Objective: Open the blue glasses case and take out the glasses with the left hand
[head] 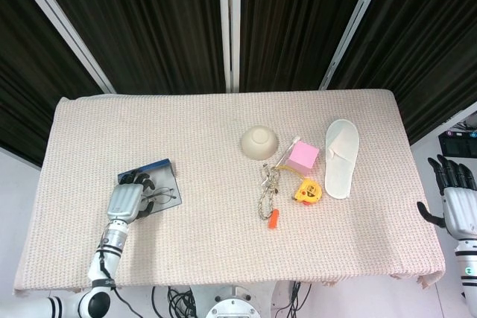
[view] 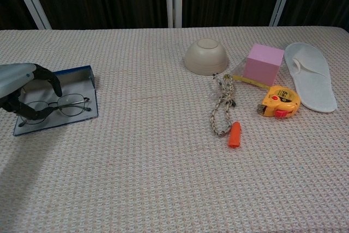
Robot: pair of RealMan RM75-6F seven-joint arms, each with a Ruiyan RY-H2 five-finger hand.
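My left hand (view: 22,88) curls over the left lens of the glasses (view: 57,105), which lie in the open case (view: 82,75), long axis running rightward; whether I grip them is unclear.

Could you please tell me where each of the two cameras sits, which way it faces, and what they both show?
Head view: high above the near edge, looking steeply down on the whole table; left hand with its forearm, right hand off the table's right edge.
Chest view: low at the near edge, looking across toward the dark curtains; only the left hand shows.
Shared: left hand curled over the glasses in the open blue glasses case, bowl, pink block, slipper.
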